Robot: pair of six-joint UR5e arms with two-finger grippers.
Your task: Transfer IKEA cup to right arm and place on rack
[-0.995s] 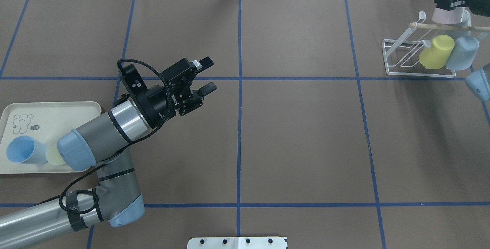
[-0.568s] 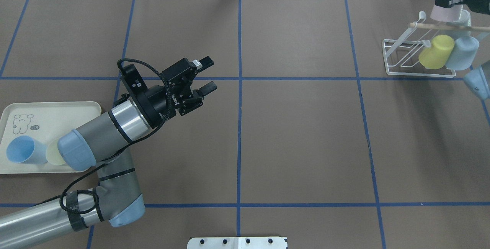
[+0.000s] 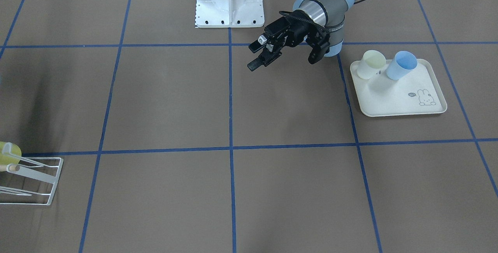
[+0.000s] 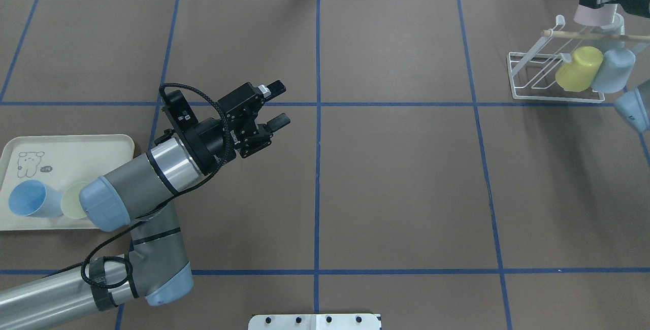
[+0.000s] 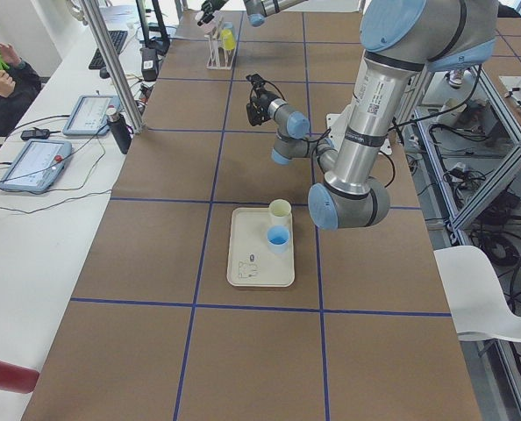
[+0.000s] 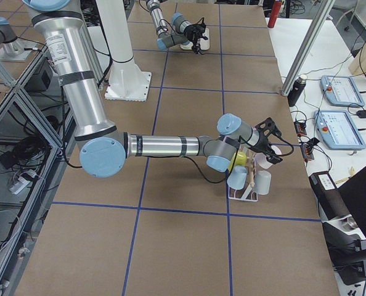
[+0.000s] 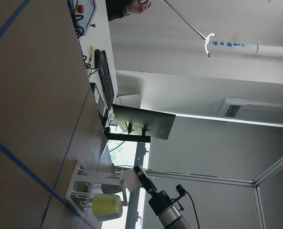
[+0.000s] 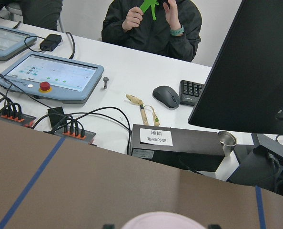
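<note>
At the table's far right, my right gripper (image 4: 595, 1) is shut on a pink IKEA cup (image 4: 589, 14), held upside down just beyond the rack (image 4: 558, 99). The rack is white wire with a wooden rod (image 4: 584, 35) across its top. A yellow cup (image 4: 579, 68) and a pale blue cup (image 4: 613, 70) hang on it. The pink cup's base shows at the bottom of the right wrist view. My left gripper (image 4: 280, 103) hovers open and empty over the table's left-centre, far from the rack.
A cream tray (image 4: 76, 152) at the near left holds a blue cup (image 4: 30, 205) and a pale yellow cup (image 4: 72, 207), partly under my left arm. A side desk beyond the far edge carries tablets, cables and a monitor (image 8: 246, 71). A seated person (image 8: 151, 24) is there.
My right gripper still holds the pink cup in nearly the same place, behind the rack. My left arm has shifted a little toward the robot, gripper still open.
</note>
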